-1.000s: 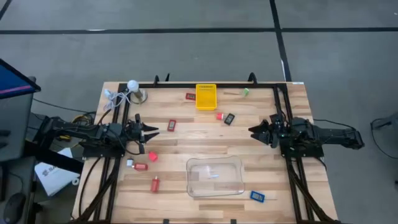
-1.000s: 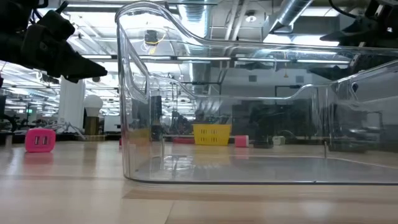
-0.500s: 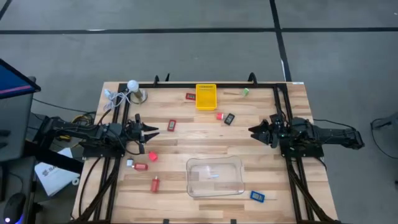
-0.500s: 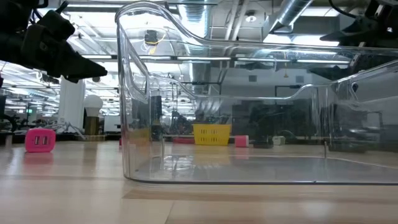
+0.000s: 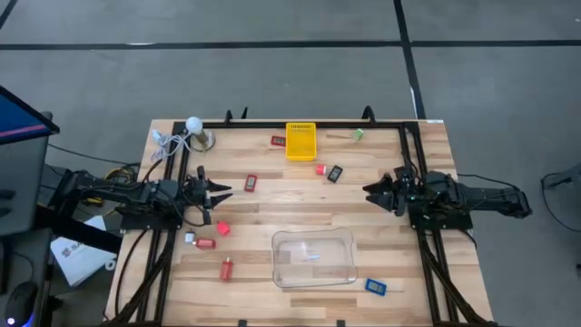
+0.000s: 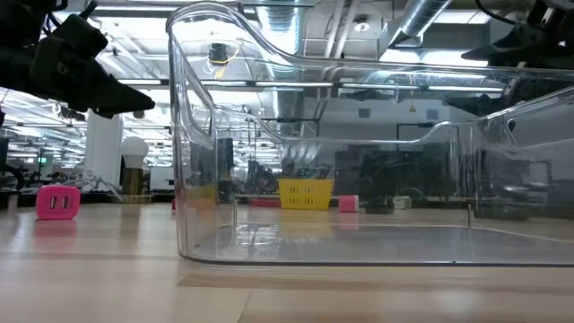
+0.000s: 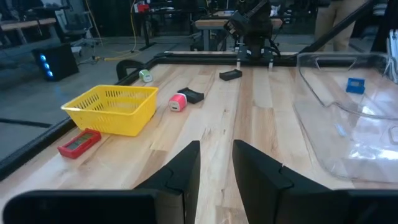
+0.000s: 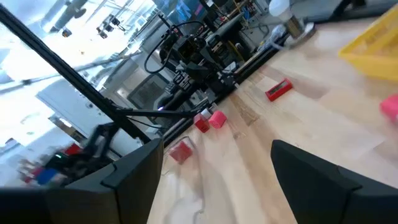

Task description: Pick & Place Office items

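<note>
Small office items lie scattered on the wooden table: red blocks (image 5: 251, 183) (image 5: 226, 269) (image 5: 206, 243), a pink block (image 5: 321, 169) beside a black piece (image 5: 335, 173), a green piece (image 5: 359, 134) and a blue piece (image 5: 376, 286). My left gripper (image 5: 225, 191) (image 7: 216, 146) hovers at the table's left side, open by a narrow gap and holding nothing. My right gripper (image 5: 366, 191) (image 8: 217, 144) hovers at the right side, open wide and empty. The two point toward each other.
A clear plastic tray (image 5: 313, 236) sits near the table's near edge, between the arms. A yellow basket (image 5: 301, 141) stands at the far edge, and a white ball with a cord (image 5: 193, 123) lies at the far left corner. Black rails run along the table's sides.
</note>
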